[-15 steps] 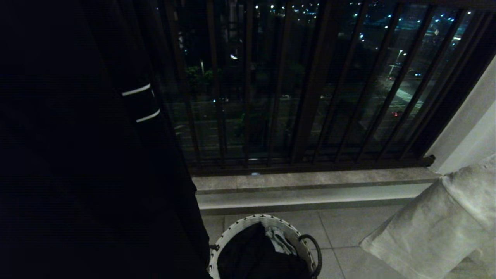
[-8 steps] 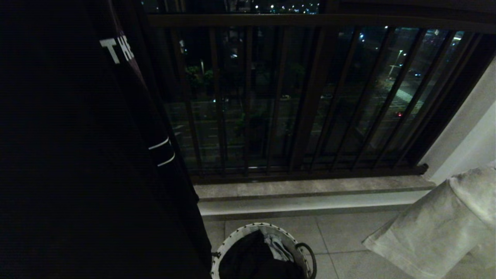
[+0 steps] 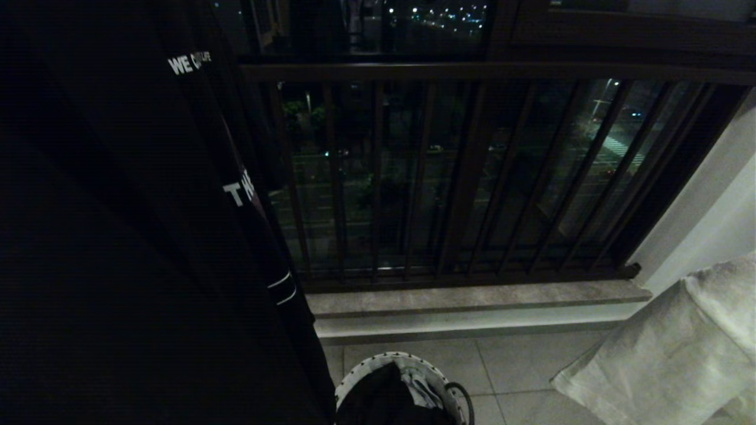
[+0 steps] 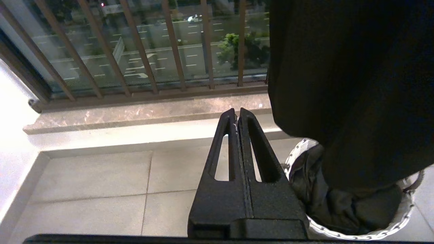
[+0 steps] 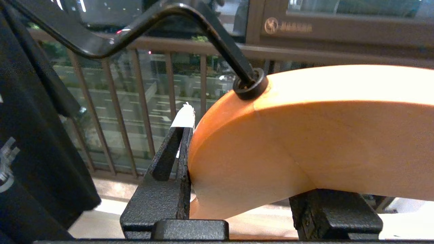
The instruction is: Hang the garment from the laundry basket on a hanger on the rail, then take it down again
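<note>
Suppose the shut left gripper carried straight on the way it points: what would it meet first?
Probably the grey stone ledge below the railing; the left gripper aims there, though depth is unclear.

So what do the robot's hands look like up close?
Both are black with a rough, speckled finish. The left gripper has two long, tapering fingers, each with a slot cut through it, rising from a blocky base. The right gripper has the same chunky black base, and one finger is tipped with a scrap of white tape.

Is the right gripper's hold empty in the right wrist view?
No, the right gripper is clamped around the body of an orange wooden hanger with a black metal hook.
</note>
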You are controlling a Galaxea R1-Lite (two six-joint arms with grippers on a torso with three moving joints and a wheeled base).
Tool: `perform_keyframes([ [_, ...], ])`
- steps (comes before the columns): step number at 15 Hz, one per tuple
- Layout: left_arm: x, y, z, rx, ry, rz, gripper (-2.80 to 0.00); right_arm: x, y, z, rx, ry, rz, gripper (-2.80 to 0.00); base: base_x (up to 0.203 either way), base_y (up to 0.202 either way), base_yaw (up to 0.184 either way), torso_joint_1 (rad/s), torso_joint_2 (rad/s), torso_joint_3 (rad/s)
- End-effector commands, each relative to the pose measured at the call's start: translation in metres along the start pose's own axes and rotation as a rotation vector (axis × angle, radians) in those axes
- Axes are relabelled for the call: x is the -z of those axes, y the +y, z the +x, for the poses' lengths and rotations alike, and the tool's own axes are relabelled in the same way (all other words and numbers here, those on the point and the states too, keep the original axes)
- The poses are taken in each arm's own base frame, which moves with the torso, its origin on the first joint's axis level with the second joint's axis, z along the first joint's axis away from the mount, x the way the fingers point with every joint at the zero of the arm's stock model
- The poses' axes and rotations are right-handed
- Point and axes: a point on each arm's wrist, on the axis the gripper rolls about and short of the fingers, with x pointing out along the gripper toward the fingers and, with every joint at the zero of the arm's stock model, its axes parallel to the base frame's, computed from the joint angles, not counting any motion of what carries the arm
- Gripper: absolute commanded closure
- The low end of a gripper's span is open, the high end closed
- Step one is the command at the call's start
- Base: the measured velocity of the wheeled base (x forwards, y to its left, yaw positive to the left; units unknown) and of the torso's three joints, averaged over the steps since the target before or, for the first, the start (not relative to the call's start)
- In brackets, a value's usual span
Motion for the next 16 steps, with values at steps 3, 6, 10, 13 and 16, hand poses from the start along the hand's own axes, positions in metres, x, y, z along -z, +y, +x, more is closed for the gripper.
perform_keyframes([
  [3, 0.0008, 0.0, 0.0002, 0.0, 0.002, 0.0, 0.0, -0.0002, 0.0002, 0.0, -0.011, -0.001, -0.001, 0.0, 0.0, 0.0, 0.0, 0.229, -0.58, -0.356],
  [6, 0.0008, 0.0, 0.0002, 0.0, 0.002, 0.0, 0.0, -0.0001, -0.0002, -0.0009, -0.009, -0.002, -0.001, 0.0, 0.0, 0.0, 0.0, 0.253, -0.62, -0.363],
  [10, 0.0008, 0.0, 0.0002, 0.0, 0.002, 0.0, 0.0, 0.0004, -0.0018, -0.0049, -0.01, -0.008, 0.002, 0.0, 0.0, 0.0, 0.0, 0.176, -0.4, -0.234],
  [13, 0.0008, 0.0, 0.0002, 0.0, 0.002, 0.0, 0.0, 0.0011, -0.0025, -0.0066, -0.01, -0.009, 0.001, 0.0, 0.0, 0.0, 0.0, 0.155, -0.35, -0.205],
  [16, 0.0008, 0.0, 0.0002, 0.0, 0.002, 0.0, 0.0, 0.0009, -0.0028, -0.0072, -0.008, -0.012, -0.001, 0.0, 0.0, 0.0, 0.0, 0.153, -0.33, -0.184],
])
